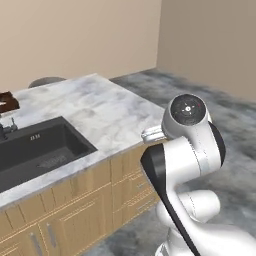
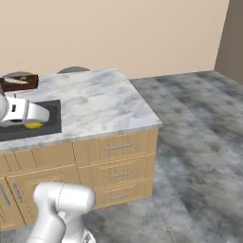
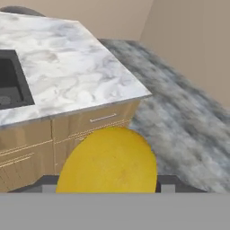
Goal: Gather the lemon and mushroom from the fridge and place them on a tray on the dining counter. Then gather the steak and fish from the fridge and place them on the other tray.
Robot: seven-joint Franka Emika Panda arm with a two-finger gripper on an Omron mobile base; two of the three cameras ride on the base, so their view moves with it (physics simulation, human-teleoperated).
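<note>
The gripper [image 3: 108, 187] is clamped across the lemon [image 3: 108, 162], carried in front of the dining counter [image 3: 67, 67] near its right corner; light, firm and round, it seems best pinched at its widest middle.

The sink [image 1: 35, 147] is set in the dining counter [image 1: 105, 110]; the tray [image 2: 19, 82] lies behind it.

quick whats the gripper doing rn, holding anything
gripper: closed on the lemon, carried in front of the dining counter.
</note>
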